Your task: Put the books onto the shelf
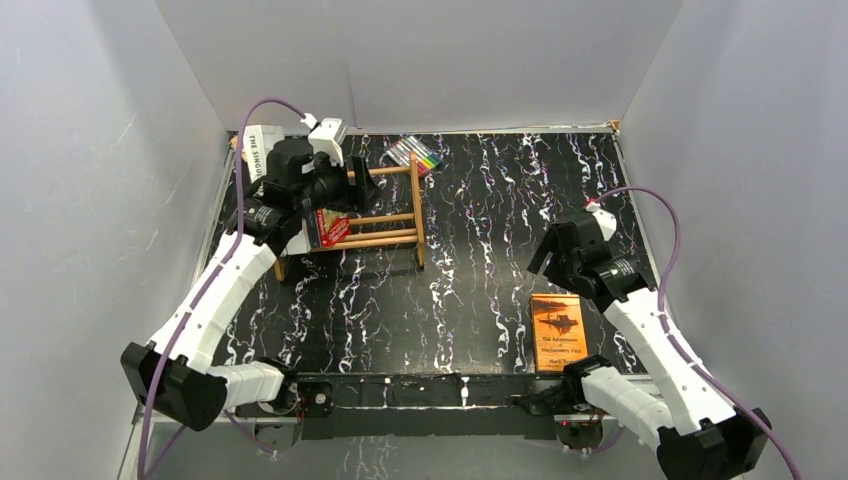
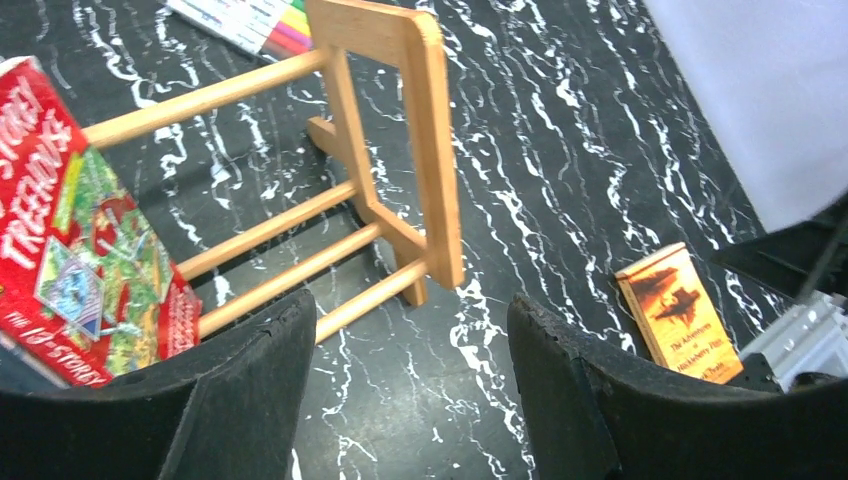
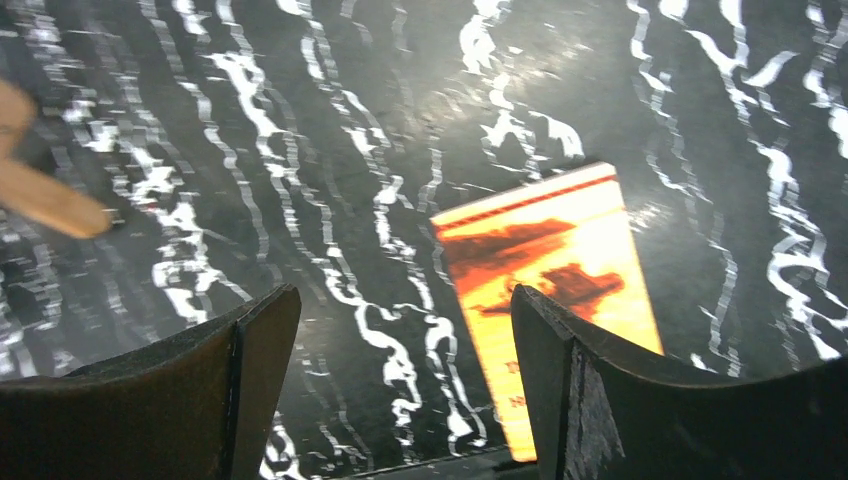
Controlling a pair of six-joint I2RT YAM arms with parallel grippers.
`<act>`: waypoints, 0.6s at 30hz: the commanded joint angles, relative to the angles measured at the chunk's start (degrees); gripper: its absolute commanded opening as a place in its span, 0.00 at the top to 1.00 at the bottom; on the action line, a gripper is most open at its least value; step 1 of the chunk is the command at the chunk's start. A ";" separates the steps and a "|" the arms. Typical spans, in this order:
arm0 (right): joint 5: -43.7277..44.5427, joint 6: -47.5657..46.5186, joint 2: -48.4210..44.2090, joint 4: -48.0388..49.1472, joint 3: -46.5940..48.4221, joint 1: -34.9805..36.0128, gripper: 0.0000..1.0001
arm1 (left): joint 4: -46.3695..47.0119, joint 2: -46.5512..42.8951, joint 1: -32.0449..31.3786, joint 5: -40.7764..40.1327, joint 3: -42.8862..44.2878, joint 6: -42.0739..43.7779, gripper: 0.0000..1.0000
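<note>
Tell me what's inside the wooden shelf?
A red book leans inside the shelf. From above, the left gripper covers part of its left end, but a white book also shows there.

Three books can be counted: one red patterned paperback (image 2: 90, 250), one thin orange book with a dark silhouette (image 1: 557, 330), and one white book with black spine lettering (image 1: 258, 150). Whether more stand behind the left arm cannot be told. There is one small brown wooden rack (image 1: 392, 215), showing four dowel rails (image 1: 385, 218) and one end frame (image 1: 417, 200) in full. One pack of colourful markers (image 1: 415, 153) is in view. There are two white-and-black robot arms, left (image 1: 215, 290) and right (image 1: 655, 335), and one black table with white veining (image 1: 480, 250).
</note>
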 commanded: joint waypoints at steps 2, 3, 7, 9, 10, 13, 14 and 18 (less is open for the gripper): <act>10.40 2.02 1.78 -6.30 0.59 -0.89 0.12 | 1.79 -1.83 -2.38 6.22 -2.85 -0.77 0.32; 10.91 3.87 2.04 -6.94 0.64 -1.31 0.11 | 2.18 -1.95 -2.84 6.76 -3.17 -0.85 0.32; 10.16 6.82 3.39 -6.27 -1.23 -3.02 0.09 | 4.51 -1.59 -4.57 10.96 -4.68 -2.27 0.31; 9.30 7.85 4.44 -6.36 -2.63 -5.04 0.09 | 5.91 -1.08 -5.43 13.77 -5.28 -3.28 0.31; 8.75 8.53 4.76 -6.63 -3.25 -6.36 0.09 | 6.56 -0.82 -6.06 14.95 -5.51 -3.63 0.31; 6.80 9.24 4.54 -5.67 -5.72 -11.09 0.07 | 8.24 -0.03 -9.68 15.75 -6.16 -4.04 0.31; 5.97 8.78 4.21 -4.52 -6.47 -12.57 0.07 | 8.74 0.23 -10.78 15.72 -6.21 -4.06 0.31; -0.07 5.86 4.46 -0.19 -8.47 -20.69 0.07 | 9.83 1.89 -15.38 15.02 -5.28 -4.50 0.31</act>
